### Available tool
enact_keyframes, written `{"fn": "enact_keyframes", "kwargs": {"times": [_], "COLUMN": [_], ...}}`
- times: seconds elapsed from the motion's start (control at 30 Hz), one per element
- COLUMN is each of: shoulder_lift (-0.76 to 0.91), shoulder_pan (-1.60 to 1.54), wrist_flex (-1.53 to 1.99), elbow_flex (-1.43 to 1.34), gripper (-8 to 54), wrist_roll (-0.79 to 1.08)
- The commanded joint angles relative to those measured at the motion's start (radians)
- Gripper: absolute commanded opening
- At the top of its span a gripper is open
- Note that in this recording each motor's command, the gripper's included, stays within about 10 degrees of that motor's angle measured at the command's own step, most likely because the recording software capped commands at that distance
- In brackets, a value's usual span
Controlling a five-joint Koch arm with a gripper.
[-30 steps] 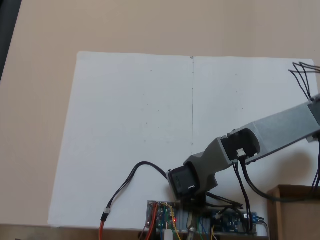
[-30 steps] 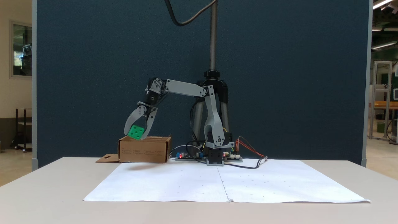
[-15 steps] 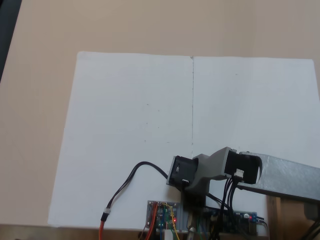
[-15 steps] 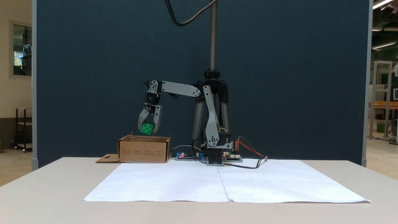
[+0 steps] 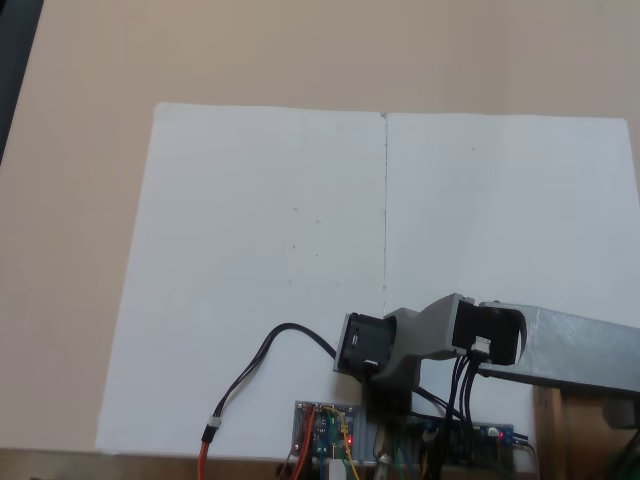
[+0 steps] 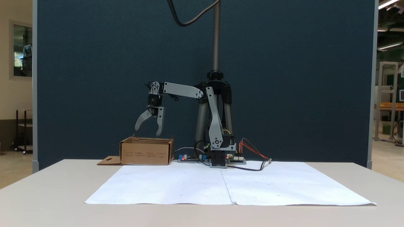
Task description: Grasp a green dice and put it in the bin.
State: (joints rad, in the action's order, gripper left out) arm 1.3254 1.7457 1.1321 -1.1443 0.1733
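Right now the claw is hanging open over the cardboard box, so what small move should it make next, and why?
Probably lift and swing back toward the white paper. The claw hangs open above the box with nothing between its fingers, and no green cube is visible, so the drop looks done, though the box's inside is hidden.

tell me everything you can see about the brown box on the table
The bin is a brown cardboard-looking box, open at the top, with thin straight walls and faint dark print on the wall facing the camera. It stands upright on the tan table, just beyond the far left corner of the white paper sheet in a fixed view. A flat flap lies on the table at its left. The gripper hangs open above it, apart from its rim. Its inside is hidden from this angle.
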Motion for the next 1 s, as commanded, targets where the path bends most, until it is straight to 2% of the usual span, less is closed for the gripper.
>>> {"fn": "enact_keyframes", "kwargs": {"times": [0.0, 0.1, 0.23, 0.43, 0.83, 0.9, 0.97], "shoulder_lift": [0.003, 0.011, 0.118, 0.275, 0.314, 0.318, 0.391], "shoulder_pan": [-0.02, -0.061, -0.206, -0.635, -1.495, -1.595, -1.634], "wrist_flex": [0.008, 0.008, 0.015, 0.009, -0.192, -0.219, -0.314], "elbow_flex": [0.072, 0.123, 0.21, 0.218, 0.219, 0.152, -0.051], "gripper": [45.4, 44.6, 42.9, 42.3, 42.5, 42.5, 43.7], "wrist_roll": [0.064, 0.008, -0.13, -0.311, -0.337, -0.337, -0.337]}}
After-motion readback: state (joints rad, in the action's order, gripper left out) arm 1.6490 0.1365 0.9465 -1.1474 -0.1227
